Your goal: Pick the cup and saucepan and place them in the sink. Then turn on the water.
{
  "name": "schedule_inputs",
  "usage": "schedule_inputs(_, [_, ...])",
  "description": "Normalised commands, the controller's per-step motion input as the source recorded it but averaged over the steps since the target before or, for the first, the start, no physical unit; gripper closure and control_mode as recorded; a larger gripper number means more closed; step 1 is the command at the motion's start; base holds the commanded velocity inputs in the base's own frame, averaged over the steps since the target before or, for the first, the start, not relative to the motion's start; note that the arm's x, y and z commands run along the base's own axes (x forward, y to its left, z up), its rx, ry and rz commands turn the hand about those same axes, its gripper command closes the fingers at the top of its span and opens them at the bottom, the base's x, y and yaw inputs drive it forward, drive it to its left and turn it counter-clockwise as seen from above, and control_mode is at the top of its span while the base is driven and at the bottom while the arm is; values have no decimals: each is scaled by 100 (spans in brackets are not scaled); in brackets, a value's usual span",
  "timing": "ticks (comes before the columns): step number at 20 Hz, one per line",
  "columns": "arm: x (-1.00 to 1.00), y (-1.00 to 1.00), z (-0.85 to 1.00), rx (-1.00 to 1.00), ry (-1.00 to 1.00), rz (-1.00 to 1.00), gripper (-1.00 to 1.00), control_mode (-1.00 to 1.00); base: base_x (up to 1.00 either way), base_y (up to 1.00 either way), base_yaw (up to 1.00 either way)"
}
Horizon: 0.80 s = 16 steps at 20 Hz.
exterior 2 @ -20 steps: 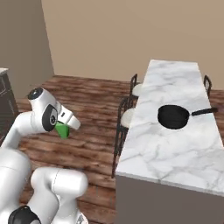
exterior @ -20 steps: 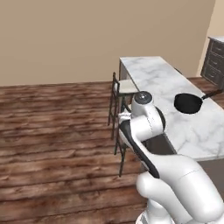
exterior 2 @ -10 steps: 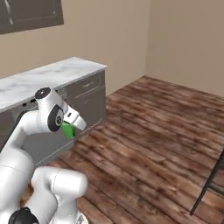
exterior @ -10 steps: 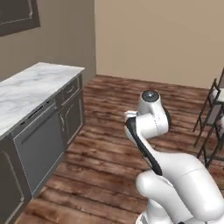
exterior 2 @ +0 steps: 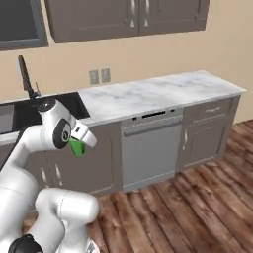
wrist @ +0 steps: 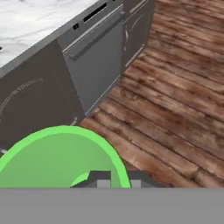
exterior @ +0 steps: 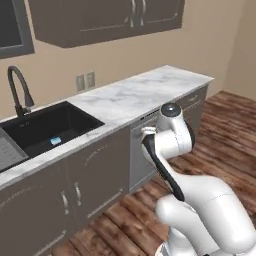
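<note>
My claw (exterior 2: 79, 144) grips the small bright green tapered cup (exterior 2: 76, 147) over the wooden floor (exterior 2: 188, 207), before the white marble tabletop's (exterior 2: 148, 94) front edge.

Hanging over the wood floor beside the counter front — bright green cup (exterior 2: 76, 147), rim looming wide and open. Sitting dark in white marble — black sink (exterior: 47, 126), rectangular, ribbed grey rack at its left.
</note>
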Motion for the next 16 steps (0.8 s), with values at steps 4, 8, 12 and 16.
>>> schedule_inputs(4, [0,0,0,0,0,0,100,100,-1,38,61])
schedule_inputs(8, [0,0,0,0,0,0,100,100,54,38,28])
schedule_inputs(12, [0,0,0,0,0,0,100,100,66,4,28])
schedule_inputs(16, [0,0,0,0,0,0,100,100,89,-21,35])
